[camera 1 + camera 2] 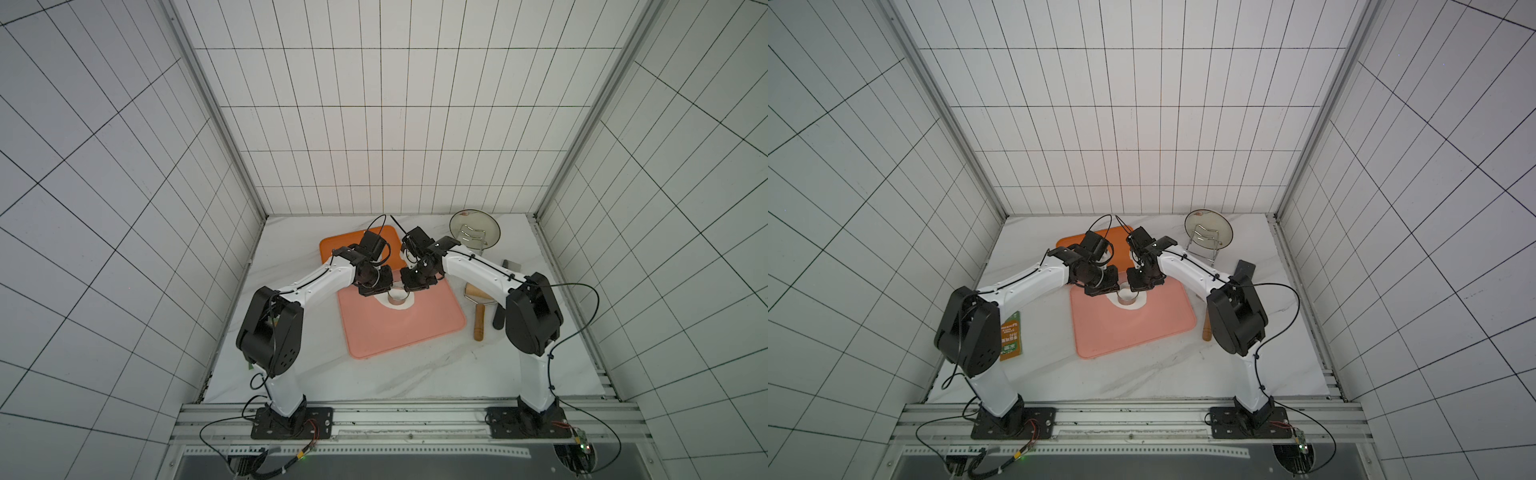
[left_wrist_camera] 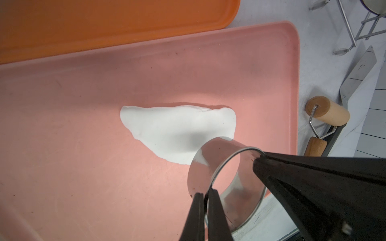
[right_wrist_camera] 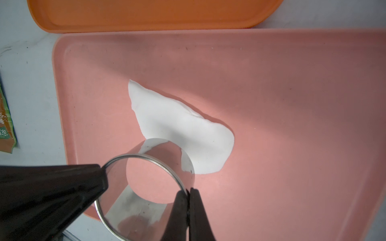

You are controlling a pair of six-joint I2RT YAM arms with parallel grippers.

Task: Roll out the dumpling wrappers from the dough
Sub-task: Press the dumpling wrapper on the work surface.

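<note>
Left end effector (image 2: 205,197) and right end effector (image 3: 189,193) each clench the ring cutter (image 2: 201,169) rim; the dough (image 2: 179,129) looks soft, thin, tear-prone: lift from its edge.

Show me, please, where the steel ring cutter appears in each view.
Top view: steel ring cutter on pink mat, centrally.
Top view: steel ring cutter, same spot.
Left wrist: cutter pinched by left pincer.
Right wrist: cutter pinched by right pincer.
Shared landmark: white dough beside it.

Left arm (image 1: 316,276) and right arm (image 1: 478,266) wear white shells, black joints, black cables.
</note>
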